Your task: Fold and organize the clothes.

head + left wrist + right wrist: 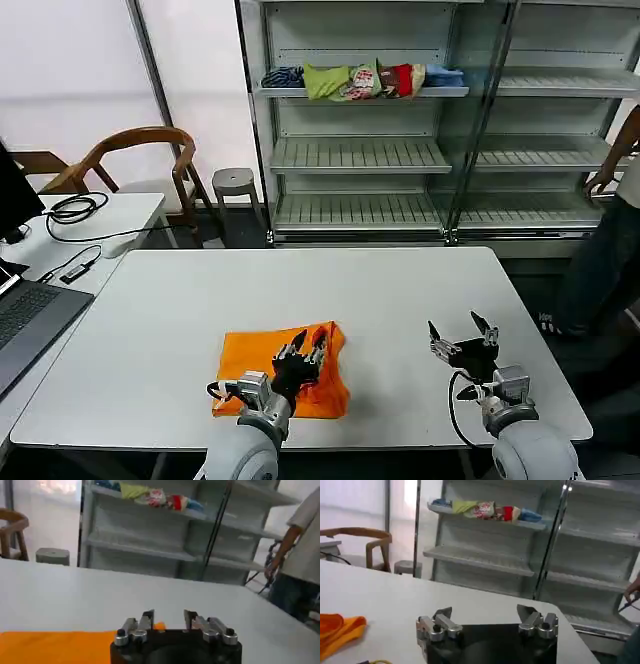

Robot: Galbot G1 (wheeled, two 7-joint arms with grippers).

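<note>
I'm hovering the left gripper [305, 346], jaws spread, over the folded bright orange cotton T-shirt [250, 362] to grasp it; the right gripper [460, 336] is waiting alongside, jaws spread, above the white table [380, 290].

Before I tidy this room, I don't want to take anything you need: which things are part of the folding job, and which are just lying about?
Part of the job:
- orange T-shirt, on the table
- left gripper over it, jaws open
- right gripper beside it, jaws open

Just lying about:
- heap of clothes on the shelf
- laptop
- cables
- chair
- stool
</note>
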